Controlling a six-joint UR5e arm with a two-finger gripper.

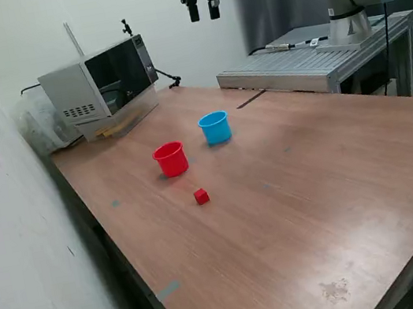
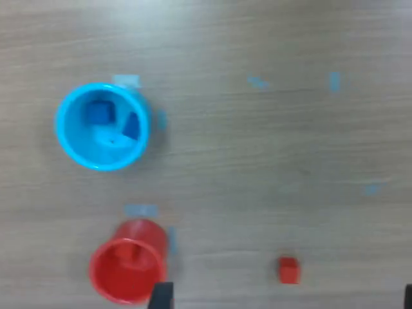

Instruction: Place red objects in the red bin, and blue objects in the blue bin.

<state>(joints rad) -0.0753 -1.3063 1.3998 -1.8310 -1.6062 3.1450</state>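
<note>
The red bin (image 1: 170, 159) and the light-blue bin (image 1: 215, 127) stand side by side on the wooden table (image 1: 331, 180). One red cube (image 1: 201, 196) lies on the table a short way in front of the red bin. In the wrist view, two dark-blue cubes (image 2: 98, 113) lie inside the blue bin (image 2: 67, 138). The red bin (image 2: 125, 270) shows a faint red shape inside; I cannot tell whether it is a cube. The red cube (image 2: 289, 270) also shows there. My gripper (image 1: 203, 12) hangs high above the table, open and empty, with both fingertips (image 2: 161, 296) at the frame edge.
A microwave (image 1: 102, 83) stands at the back of the table on the exterior view's left, against the wall. The robot's base (image 1: 357, 8) sits on a metal platform (image 1: 310, 60) at the back on the exterior view's right. The table edges run along the front and left.
</note>
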